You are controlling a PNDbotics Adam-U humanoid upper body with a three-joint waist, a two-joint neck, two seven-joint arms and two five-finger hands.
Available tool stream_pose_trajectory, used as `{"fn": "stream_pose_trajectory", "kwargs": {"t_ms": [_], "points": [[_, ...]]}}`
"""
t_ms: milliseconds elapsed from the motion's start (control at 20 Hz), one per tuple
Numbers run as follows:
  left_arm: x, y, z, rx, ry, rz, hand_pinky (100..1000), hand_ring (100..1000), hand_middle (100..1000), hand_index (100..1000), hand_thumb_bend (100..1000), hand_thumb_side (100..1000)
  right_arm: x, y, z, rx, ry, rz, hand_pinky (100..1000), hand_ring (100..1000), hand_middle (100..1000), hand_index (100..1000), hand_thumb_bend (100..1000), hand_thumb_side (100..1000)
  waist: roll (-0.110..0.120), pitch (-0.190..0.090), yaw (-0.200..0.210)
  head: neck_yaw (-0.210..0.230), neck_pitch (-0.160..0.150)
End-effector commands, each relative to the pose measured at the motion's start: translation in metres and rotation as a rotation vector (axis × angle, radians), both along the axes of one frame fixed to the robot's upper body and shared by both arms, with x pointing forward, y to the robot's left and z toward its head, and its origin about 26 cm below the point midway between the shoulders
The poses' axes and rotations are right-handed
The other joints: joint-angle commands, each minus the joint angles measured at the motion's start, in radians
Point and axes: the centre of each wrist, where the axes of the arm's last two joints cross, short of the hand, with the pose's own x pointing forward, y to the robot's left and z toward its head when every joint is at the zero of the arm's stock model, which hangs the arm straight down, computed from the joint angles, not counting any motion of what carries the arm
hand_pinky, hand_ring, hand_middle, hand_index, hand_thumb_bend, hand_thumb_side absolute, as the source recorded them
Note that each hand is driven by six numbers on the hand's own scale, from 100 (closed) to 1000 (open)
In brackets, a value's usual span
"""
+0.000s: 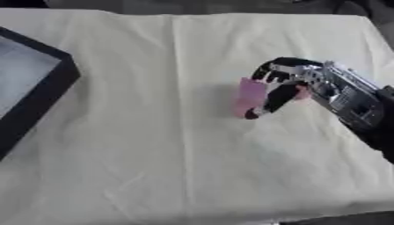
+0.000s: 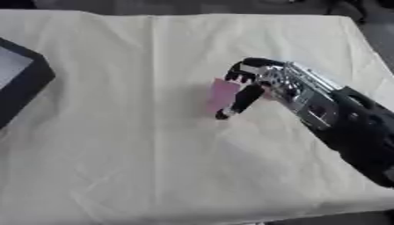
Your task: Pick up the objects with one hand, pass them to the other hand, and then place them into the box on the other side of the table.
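A pink block-shaped object (image 1: pixel 249 96) stands on the cream cloth right of the table's middle. My right hand (image 1: pixel 289 85) comes in from the right edge, its fingers near the object's top and its thumb down along the near side, so the hand is still open at the pink object's right side. The object's base seems to be at the cloth; I cannot tell whether it is lifted. A black-rimmed box (image 1: pixel 42 94) with a pale grey inside sits at the left edge of the table. My left hand shows in neither view.
The cream cloth (image 1: pixel 154 154) covers the whole table and has soft creases near the front. The table's far edge (image 1: pixel 200 13) meets dark floor beyond, and the front edge runs along the bottom of the view.
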Motion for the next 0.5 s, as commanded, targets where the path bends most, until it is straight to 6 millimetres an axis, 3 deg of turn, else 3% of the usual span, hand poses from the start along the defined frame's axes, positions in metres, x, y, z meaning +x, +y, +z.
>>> {"fn": "stream_pose_trajectory", "kwargs": {"t_ms": [50,500], "points": [[-0.0024,0.0031,0.015,0.01,-0.039,0.004,818,722,715,766,429,617,0.0017,-0.0047,0.0067,-0.013,-0.018,-0.014,892,874,848,846,669,313,0.02,0.0,0.001,-0.006,-0.002],[-0.0025,0.0029,0.0146,0.011,-0.041,0.005,819,723,715,766,427,618,0.0056,-0.0076,0.0,-0.031,-0.01,-0.033,894,877,846,844,654,295,0.023,0.006,0.008,-0.009,-0.002]]}}
